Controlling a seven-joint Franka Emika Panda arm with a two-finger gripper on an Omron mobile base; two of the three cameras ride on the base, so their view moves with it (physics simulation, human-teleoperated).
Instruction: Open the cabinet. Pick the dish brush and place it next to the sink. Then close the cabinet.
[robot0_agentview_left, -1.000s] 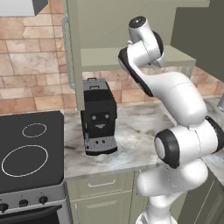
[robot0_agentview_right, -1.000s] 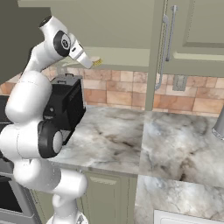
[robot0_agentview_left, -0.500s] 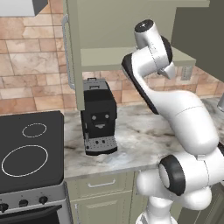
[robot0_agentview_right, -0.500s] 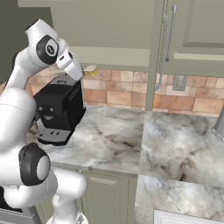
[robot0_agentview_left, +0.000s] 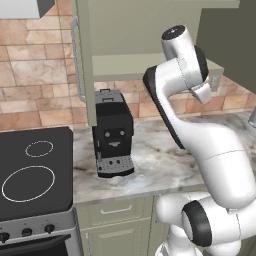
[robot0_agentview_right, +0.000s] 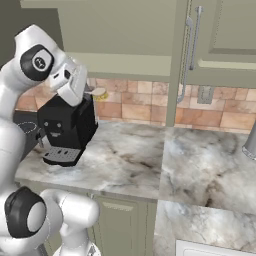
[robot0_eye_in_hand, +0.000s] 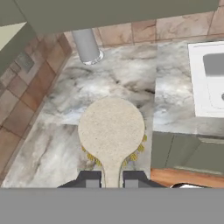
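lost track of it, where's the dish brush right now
The dish brush is in the shut pincer, carried above the marble counter, with the sink off to its right in the hand view.

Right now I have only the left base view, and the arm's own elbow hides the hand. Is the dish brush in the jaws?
Observer: Yes. In the hand view the dish brush has its handle pinched between the shut jaws, round head pointing away.
Operator: Where's the sink from there?
Observer: The white sink sits at the right edge of the hand view, with bare marble counter between it and the brush head.
Operator: Is the brush clear of the coffee machine?
Observer: In the right base view the brush head hangs beside the upper corner of the coffee machine, well above the counter; I cannot tell the gap between them.
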